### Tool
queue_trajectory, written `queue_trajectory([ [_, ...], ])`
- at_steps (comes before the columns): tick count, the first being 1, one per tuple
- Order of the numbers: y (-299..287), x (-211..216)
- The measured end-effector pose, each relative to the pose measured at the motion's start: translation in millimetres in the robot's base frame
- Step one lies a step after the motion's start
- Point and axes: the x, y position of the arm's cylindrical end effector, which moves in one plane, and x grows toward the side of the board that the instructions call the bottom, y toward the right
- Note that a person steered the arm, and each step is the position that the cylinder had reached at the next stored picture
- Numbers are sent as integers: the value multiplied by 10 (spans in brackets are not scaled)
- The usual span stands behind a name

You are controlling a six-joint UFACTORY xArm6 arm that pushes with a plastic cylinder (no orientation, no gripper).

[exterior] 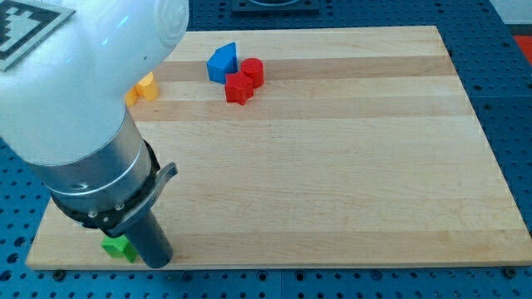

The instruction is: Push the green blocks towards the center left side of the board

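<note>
One green block (118,247) shows at the view's bottom left, near the board's bottom edge, partly hidden behind the arm. Its shape cannot be made out. The dark rod (148,237) comes down just right of it, and my tip (158,263) rests on the board touching or very close to the block's right side. No other green block shows; the arm's white and grey body hides much of the board's left side.
A blue block (223,62) sits at the view's top centre-left, with a red cylinder (253,71) and a red star-like block (238,88) just right of and below it. A yellow block (143,87) peeks out beside the arm. The wooden board (349,166) lies on a blue perforated table.
</note>
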Motion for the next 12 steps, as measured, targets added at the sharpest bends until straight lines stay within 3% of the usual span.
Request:
queue_trajectory([
  [4, -640, -15],
  [6, -569, -705],
  [7, -569, -669],
  [9, -566, -9],
  [12, -1163, -171],
])
